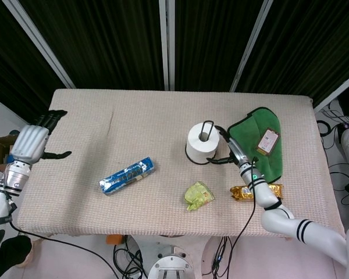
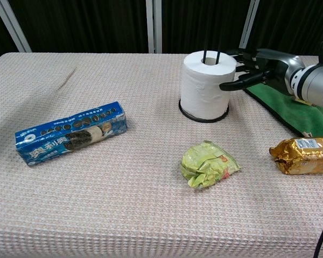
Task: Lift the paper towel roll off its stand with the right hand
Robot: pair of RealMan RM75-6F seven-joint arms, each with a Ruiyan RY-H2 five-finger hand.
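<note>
Paper towel roll sat upright on its black wire stand, right of table centre. Right hand was beside the roll's right side, fingers spread, thumb tip at the paper, nothing gripped. Left hand hung off the left edge, fingers apart, empty. Blue cookie box lay toward the front-left, green packet near the front edge.
</note>
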